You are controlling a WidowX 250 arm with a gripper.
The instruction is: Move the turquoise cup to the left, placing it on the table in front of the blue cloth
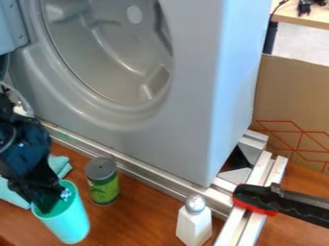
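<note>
Working at teal cup (72, 223), lower L, held off wood surface (145, 211); tool (53, 194) is at its mouth. Prob best: go slow, move along cup axis, don't tip it or knock 1 green can (105, 187) beside. Can't tell if tool's apart, together or clamped on rim. Cup interior mostly hidden; cloth (59, 166) partly behind arm (24, 144).

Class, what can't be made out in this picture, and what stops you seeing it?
All in the camera view:
- Inside bottom of the turquoise cup: hidden by its wall and the gripper.
- Part of the cloth: behind the arm.
- Black-and-red tool's far end: cut off, right edge.
- Can's small print: too small.
</note>
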